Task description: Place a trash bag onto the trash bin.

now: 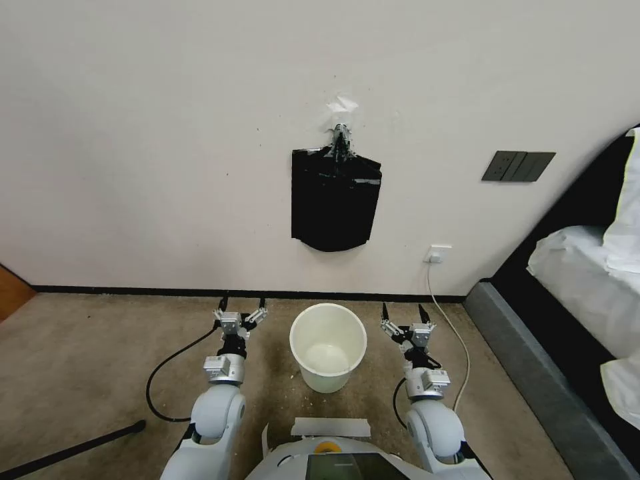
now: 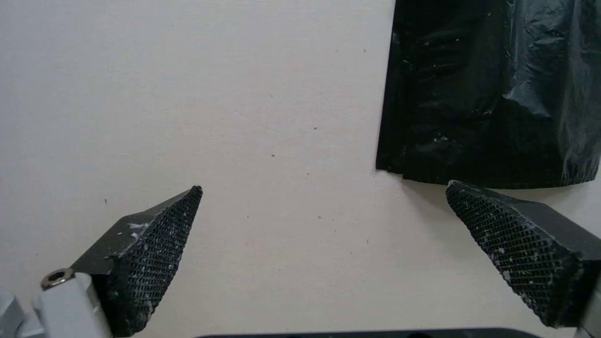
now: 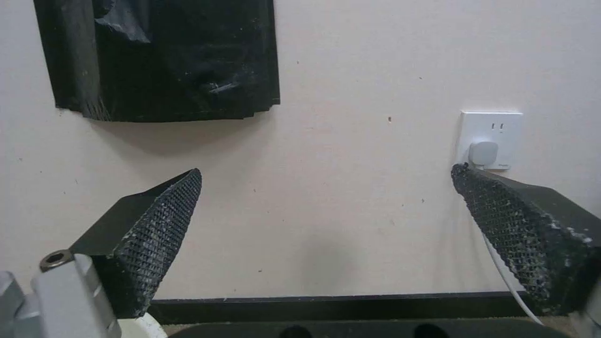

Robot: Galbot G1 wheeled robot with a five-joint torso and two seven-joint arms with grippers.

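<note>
Trash bin (image 1: 328, 347): stood upright on the carpet just before the wall, between the two grippers, bare inside, no bag on its rim.
Bag bundle (image 1: 335, 203): flat black bags hung from a metal clip (image 1: 341, 141) on the wall, above the bin; lower edge visible in both wrist views (image 2: 495, 94) (image 3: 163, 61).
Single loose trash bag: could not be told apart from the bundle.
Left gripper (image 1: 241, 307): low, just left of the bin, fingers spread wide, holding nothing.
Right gripper (image 1: 405, 311): low, just right of the bin, fingers spread wide, holding nothing.
Wall socket (image 3: 490, 139): plug and white cable in it, right of the bundle.
</note>
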